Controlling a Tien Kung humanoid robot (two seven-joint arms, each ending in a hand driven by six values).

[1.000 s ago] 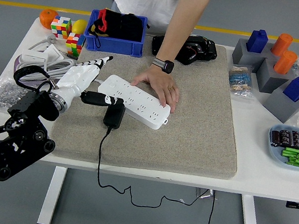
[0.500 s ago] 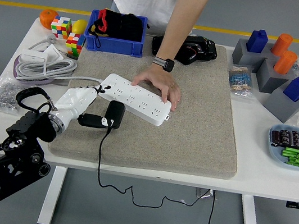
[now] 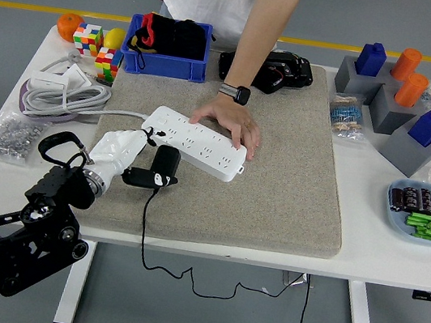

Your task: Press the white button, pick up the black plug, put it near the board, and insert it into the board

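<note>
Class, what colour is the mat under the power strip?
The mat under the power strip is beige-grey and speckled, seen in the head view.

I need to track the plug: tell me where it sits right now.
In the head view the black plug lies on the mat, left of centre, just in front of the white power strip, with the left hand against its left side.

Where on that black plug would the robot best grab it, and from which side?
Probably across the two long sides of the black plug, coming from the left, where the left hand already is. The body lies flat on the mat, its cable leaves the near end, and the power strip lies just beyond its far end.
</note>
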